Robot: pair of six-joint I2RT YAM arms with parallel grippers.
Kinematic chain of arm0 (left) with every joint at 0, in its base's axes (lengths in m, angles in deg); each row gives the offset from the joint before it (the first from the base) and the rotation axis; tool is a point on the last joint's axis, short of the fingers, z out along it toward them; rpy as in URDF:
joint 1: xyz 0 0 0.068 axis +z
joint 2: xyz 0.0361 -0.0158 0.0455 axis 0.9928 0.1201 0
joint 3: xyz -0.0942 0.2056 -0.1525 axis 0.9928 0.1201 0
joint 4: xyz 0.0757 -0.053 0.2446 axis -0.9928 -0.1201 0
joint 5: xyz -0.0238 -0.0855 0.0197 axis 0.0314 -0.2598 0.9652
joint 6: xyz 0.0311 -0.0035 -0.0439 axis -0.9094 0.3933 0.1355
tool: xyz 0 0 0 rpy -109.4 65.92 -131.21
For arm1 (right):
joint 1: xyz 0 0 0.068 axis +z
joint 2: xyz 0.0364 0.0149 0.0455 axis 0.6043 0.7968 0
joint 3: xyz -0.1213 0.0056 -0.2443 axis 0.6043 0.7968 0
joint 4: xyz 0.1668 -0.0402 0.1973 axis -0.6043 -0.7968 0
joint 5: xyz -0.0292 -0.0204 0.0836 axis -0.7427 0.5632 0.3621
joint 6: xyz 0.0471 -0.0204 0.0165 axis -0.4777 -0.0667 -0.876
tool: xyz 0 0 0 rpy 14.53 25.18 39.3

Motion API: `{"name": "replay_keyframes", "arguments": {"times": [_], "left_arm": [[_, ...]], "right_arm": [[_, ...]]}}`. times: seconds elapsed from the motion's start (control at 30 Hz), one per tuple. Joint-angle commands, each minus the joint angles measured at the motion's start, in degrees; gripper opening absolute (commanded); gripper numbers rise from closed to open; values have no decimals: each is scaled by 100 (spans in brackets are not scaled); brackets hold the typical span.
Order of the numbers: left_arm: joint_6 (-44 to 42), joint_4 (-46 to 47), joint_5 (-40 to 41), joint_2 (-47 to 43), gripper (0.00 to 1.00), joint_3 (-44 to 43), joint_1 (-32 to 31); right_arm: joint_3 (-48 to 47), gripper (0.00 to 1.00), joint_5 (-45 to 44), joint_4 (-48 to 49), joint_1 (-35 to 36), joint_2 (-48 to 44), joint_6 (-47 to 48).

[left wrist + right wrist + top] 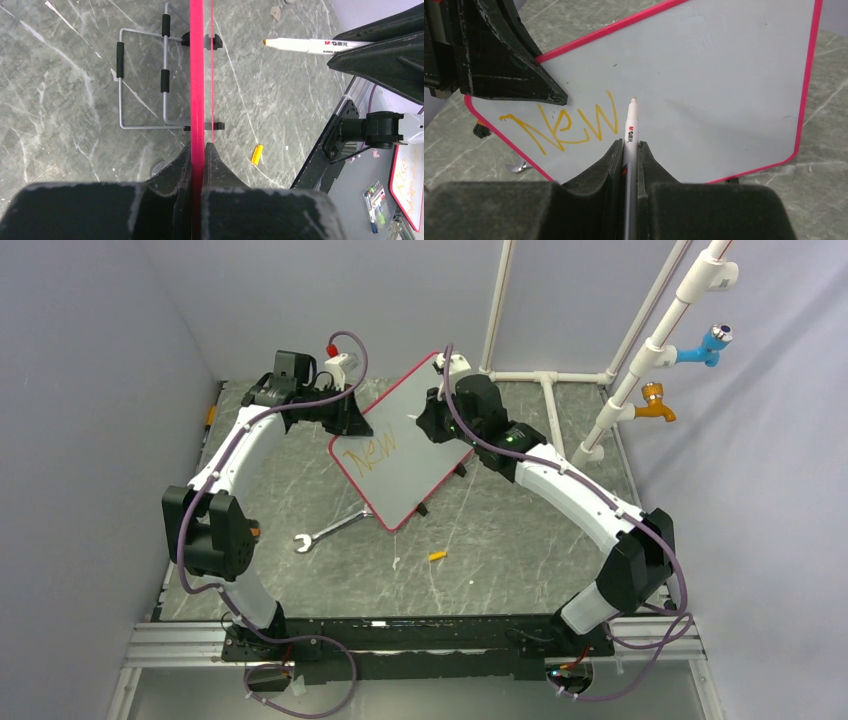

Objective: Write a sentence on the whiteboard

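R gripper (629, 146): pinching marker (632, 122), barrel between jaws, tip pointing fwd at whiteboard (724, 75) face; contact not confirmable. Just left of tip: sentence (569, 125), orange, reads "New". L gripper (198, 146): clamped on whiteboard's red edge, board seen edge-on, running fwd from jaws. Wire stand (142, 80) left of board, beyond fingers. Small orange cap (256, 154) on table (60, 100), right of jaws.
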Motion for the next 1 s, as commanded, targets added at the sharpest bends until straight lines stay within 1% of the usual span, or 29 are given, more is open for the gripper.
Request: {"name": "replay_keyframes", "arguments": {"times": [0.0, 0.57, 0.83, 0.97], "left_arm": [[-178, 226, 7, -92, 0, 181, -207], [-177, 170, 73, -105, 0, 177, -229], [-177, 155, 92, -125, 0, 180, -227], [-173, 147, 94, -130, 0, 171, -230]], "right_arm": [[116, 0, 86, 354, 12, -260, 73], [390, 0, -353, 308, -123, -370, 200], [355, 0, -292, 364, -272, -276, 166], [310, 0, -84, 468, -274, -210, 131]]}}
